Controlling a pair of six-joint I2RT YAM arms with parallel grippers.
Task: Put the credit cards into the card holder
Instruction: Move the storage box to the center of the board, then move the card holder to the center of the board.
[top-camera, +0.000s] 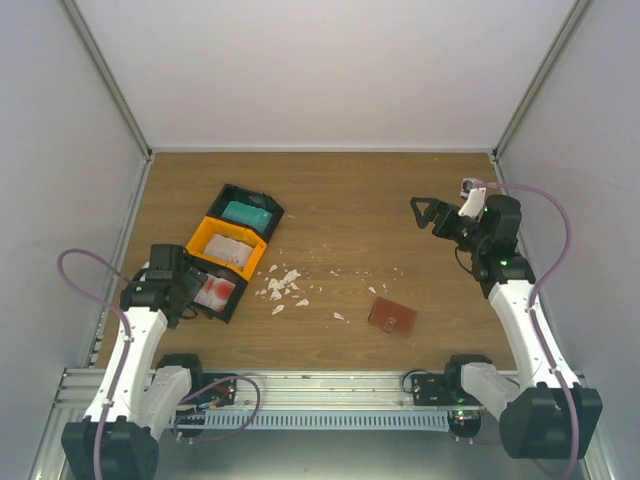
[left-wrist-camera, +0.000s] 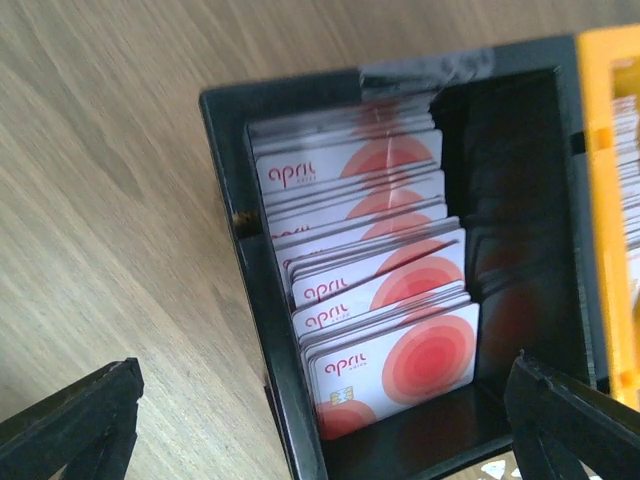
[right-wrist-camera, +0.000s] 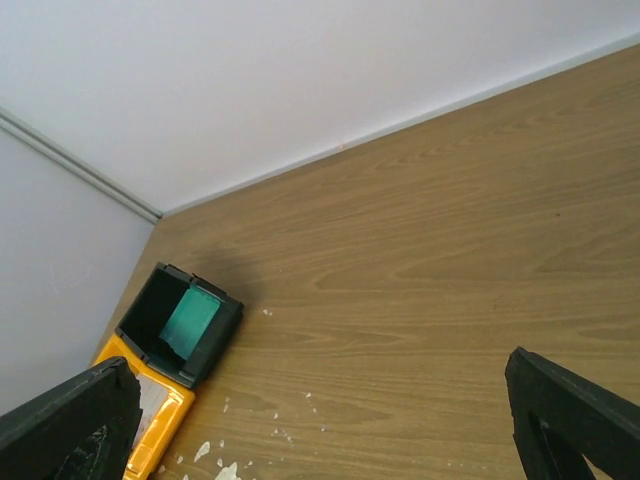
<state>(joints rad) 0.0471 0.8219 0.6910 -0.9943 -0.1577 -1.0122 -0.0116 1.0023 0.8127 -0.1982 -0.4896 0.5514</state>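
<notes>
On the left of the table (top-camera: 340, 200), three-bin tray (top-camera: 203, 232) holding teal, whitish and red-and-white credit cards (left-wrist-camera: 385, 300), left gripper (left-wrist-camera: 320, 420) spread wide over red stack, white scraps (top-camera: 283, 287) between tray and brown card holder (top-camera: 392, 317), right gripper (top-camera: 425, 212) wide, empty, well apart.

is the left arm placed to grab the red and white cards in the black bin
Probably yes. The left arm hangs right over the black bin, jaws wide open either side of the red-and-white cards. Nothing covers the stack, though it sits tight against one wall.
</notes>
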